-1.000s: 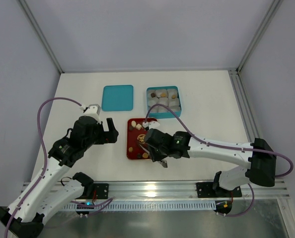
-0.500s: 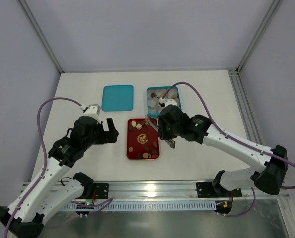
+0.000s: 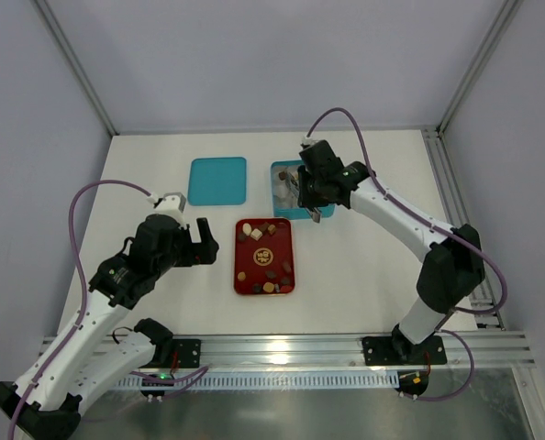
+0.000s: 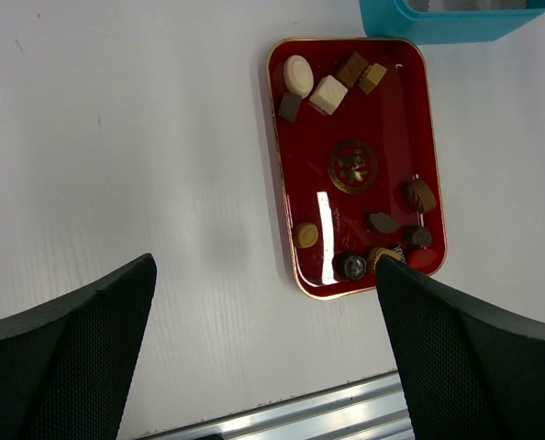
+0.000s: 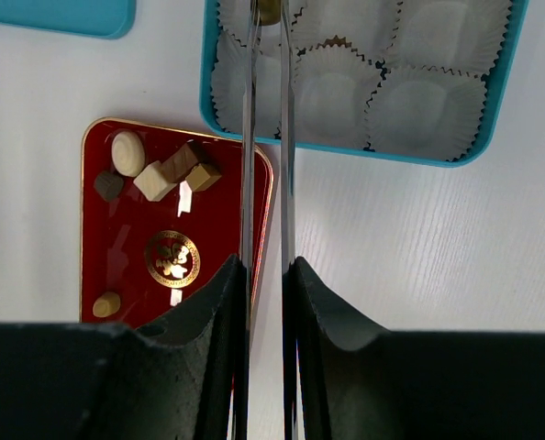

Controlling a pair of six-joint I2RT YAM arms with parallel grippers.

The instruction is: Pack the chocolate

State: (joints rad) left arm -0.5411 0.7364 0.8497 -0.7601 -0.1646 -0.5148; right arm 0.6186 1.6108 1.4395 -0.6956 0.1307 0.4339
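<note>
Several small chocolates [image 4: 328, 94] lie in the red tray [image 3: 264, 280], clustered at its far and near ends; the tray also shows in the left wrist view [image 4: 383, 137] and the right wrist view [image 5: 217, 238]. My right gripper [image 3: 315, 209] is shut on thin metal tweezers [image 5: 249, 137]. The tweezers reach over the teal box [image 3: 300, 214] of white paper cups [image 5: 332, 82] and hold a small light-brown chocolate [image 5: 269, 11] at their tips. My left gripper [image 3: 205, 243] is open and empty, above the table left of the tray.
The teal lid [image 3: 217, 181] lies flat left of the box. The aluminium rail [image 4: 328, 417] runs along the near table edge. Grey walls enclose the white table on three sides.
My right arm has swung from over the red tray's near end up to the teal box, carrying the tweezers. The left arm has not moved.
</note>
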